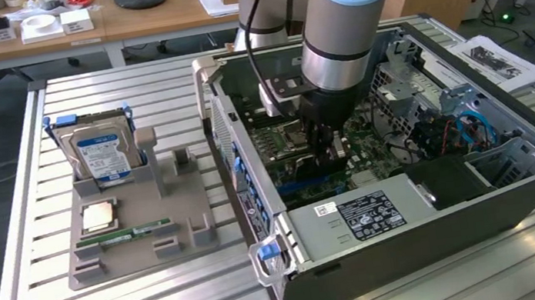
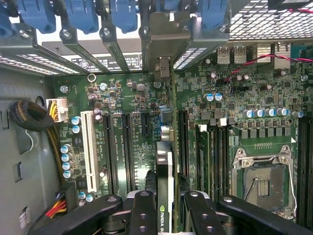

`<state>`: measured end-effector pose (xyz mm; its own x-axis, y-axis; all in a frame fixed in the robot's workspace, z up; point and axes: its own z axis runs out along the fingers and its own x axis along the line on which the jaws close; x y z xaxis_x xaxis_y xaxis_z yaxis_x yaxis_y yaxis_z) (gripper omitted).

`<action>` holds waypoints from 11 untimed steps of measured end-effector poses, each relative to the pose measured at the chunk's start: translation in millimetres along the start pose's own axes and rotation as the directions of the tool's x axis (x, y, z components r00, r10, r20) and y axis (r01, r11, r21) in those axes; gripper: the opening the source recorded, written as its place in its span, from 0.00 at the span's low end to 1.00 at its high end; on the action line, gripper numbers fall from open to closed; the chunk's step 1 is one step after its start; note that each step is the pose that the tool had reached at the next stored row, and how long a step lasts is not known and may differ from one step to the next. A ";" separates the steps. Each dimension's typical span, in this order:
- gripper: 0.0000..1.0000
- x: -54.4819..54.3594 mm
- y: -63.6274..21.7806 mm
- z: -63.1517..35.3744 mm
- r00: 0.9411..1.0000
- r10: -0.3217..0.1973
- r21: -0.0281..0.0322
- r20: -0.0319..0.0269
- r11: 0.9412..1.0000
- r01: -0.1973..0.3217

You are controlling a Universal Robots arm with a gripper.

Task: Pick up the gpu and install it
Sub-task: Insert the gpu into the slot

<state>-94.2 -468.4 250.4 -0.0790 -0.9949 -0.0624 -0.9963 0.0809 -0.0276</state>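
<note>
The gpu (image 2: 164, 166) was clamped in the gripper (image 2: 165, 197) inside the case (image 1: 463, 221); the drive (image 1: 102, 152) was stood in the tray (image 1: 188, 211) at the exterior view's left

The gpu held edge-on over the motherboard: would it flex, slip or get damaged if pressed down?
Probably stiff: the gpu looks like a rigid board with a metal end bracket. Being so slim between the fingers, it could tilt sideways under an off-centre push. Likely fragile: a thin circuit card close above dense motherboard parts.
</note>
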 end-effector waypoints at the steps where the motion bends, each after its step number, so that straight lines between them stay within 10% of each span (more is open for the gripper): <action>1: 0.27 0.0 0.0 0.3 1.000 0.000 0.000 0.000 1.000 0.000; 11: 0.27 0.3 0.2 3.6 1.000 0.000 0.000 -0.001 1.000 0.000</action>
<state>-94.3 -468.4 246.8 -0.0794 -0.9949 -0.0618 -0.9963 0.0812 -0.0275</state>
